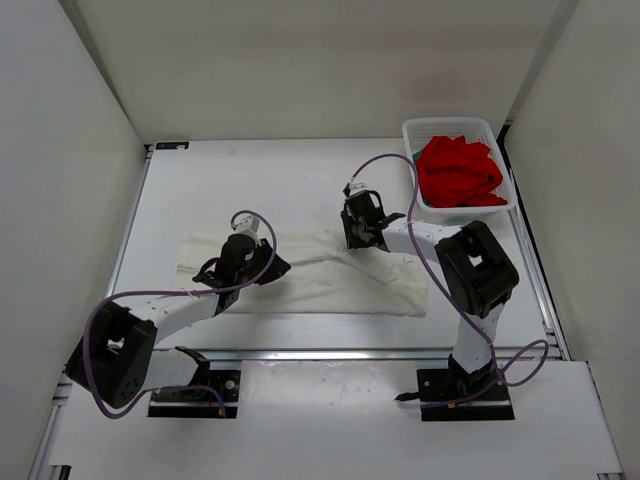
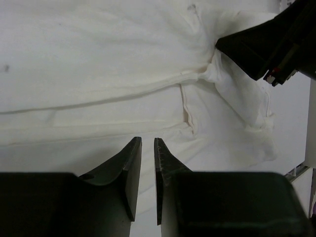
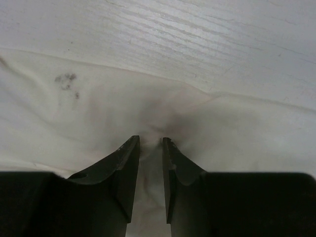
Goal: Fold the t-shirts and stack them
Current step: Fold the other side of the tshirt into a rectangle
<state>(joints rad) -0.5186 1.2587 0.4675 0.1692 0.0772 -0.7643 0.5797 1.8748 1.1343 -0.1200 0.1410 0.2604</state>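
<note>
Mid-table, the white t-shirt (image 1: 340, 275) looks light and floppy, so grab its edges. Right gripper (image 3: 150, 141) pinches a ridge of it; left gripper (image 2: 147, 141), can't tell.

Table (image 1: 250, 190) carries spread white t-shirt (image 1: 330, 275), mesh basket (image 1: 450, 124).

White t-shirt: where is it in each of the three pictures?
Top view: the white t-shirt lies spread across the middle of the table.
Left wrist view: it fills nearly the whole picture.
Right wrist view: it covers the lower part, with bare table above.
Shared landmark: the right hand pinching a pucker of the shirt. It is top right in the left wrist view and bottom middle in its own.
</note>
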